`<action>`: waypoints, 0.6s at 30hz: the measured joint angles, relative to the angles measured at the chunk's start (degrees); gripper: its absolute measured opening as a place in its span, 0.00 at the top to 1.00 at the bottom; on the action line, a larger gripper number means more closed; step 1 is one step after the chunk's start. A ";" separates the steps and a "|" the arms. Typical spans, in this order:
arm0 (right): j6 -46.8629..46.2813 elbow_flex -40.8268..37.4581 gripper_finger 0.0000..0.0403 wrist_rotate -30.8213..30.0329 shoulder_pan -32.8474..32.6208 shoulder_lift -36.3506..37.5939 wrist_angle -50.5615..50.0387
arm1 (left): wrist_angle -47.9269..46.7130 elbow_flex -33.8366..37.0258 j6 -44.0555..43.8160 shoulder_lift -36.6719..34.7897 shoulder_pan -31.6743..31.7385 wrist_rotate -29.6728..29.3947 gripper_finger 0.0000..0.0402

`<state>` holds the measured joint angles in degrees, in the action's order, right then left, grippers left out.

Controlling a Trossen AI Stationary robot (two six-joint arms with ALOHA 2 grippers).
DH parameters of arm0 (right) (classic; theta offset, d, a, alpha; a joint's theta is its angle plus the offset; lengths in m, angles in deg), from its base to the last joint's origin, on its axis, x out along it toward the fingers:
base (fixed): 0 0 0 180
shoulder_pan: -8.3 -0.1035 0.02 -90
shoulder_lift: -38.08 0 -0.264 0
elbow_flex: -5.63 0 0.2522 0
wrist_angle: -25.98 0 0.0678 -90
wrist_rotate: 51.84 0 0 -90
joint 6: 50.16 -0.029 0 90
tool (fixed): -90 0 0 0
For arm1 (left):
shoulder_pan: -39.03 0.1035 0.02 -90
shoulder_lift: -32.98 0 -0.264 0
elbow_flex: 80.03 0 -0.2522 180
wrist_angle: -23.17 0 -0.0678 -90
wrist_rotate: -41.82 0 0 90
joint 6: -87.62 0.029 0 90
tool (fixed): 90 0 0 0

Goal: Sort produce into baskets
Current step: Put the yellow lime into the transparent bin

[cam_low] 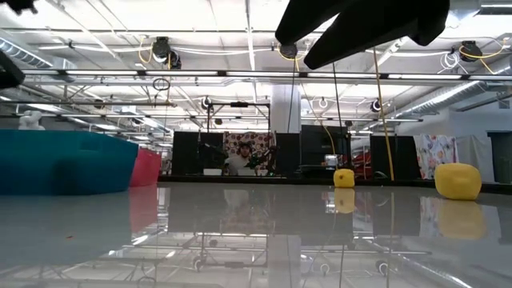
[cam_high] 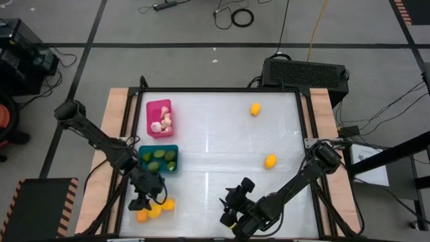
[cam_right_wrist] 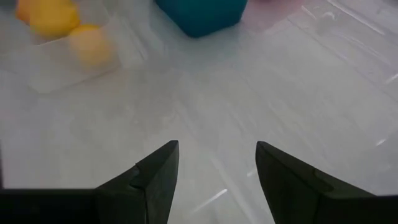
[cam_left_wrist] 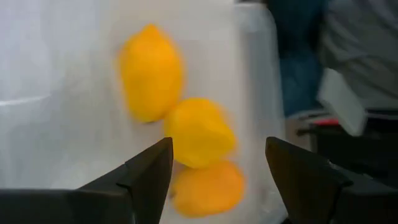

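Now the big question is which arm goes for the two yellow fruits that lie loose on the bench (cam_high: 222,134). One loose fruit (cam_high: 270,160) sits well away from the teal basket (cam_high: 159,159), out toward the right arm's side. The other loose fruit (cam_high: 255,109) lies farther back, well apart from the pink basket (cam_high: 159,117). The right jaws (cam_high: 232,214) are nearer to both than the left jaws (cam_high: 139,202) are, so the right arm looks like the one to reach. The closer fruit lies beyond and to the outer side of the right jaws, so the arm would need to turn that way. Its long axis runs on a slant, from near left to far right.

The right arm is bent low over the front edge of the bench. Its jaws stand partly apart with nothing between them, and they point toward the teal basket.

The left arm hangs over the clear basket (cam_left_wrist: 261,93), just in front of the teal basket. Its jaws are partly open and hold nothing. Three yellow fruits (cam_left_wrist: 198,132) lie in the clear basket right under them, touching each other. Green ones (cam_high: 157,154) fill the teal basket, and pale bulbs (cam_high: 165,122) sit in the pink basket.
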<state>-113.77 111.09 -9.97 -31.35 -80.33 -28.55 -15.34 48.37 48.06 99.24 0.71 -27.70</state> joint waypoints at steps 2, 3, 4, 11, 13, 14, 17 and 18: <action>0.00 0.00 0.49 0.03 0.63 0.00 -0.55 | 0.30 -1.25 2.57 0.00 1.46 2.50 0.35; 0.00 0.04 0.49 0.35 1.00 0.10 -1.03 | 0.40 -1.95 3.95 0.00 2.25 2.66 0.35; -0.03 0.25 0.49 0.71 1.25 0.38 -2.27 | 0.33 -2.71 5.70 0.00 2.99 2.36 0.35; -2.97 4.06 0.49 3.31 3.63 4.68 -14.89 | 8.34 -5.82 31.76 -0.02 7.08 -15.22 0.35; -0.98 4.07 0.49 3.38 3.70 6.40 -18.56 | 14.46 -5.82 37.49 -0.04 8.64 -18.41 0.35; 0.42 4.07 0.49 3.57 3.70 7.37 -19.93 | 17.54 -5.82 39.46 -0.04 9.64 -19.00 0.35; 1.39 4.07 0.49 5.38 3.80 10.97 -25.23 | 26.90 -5.83 43.88 -0.04 12.94 -18.99 0.35; 0.62 4.07 0.49 5.41 3.86 12.19 -27.20 | 29.22 -5.83 45.11 -0.07 14.00 -19.00 0.35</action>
<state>-113.15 115.16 -4.56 -27.49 -68.15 -55.75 13.87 42.54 93.17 99.17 14.71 -46.70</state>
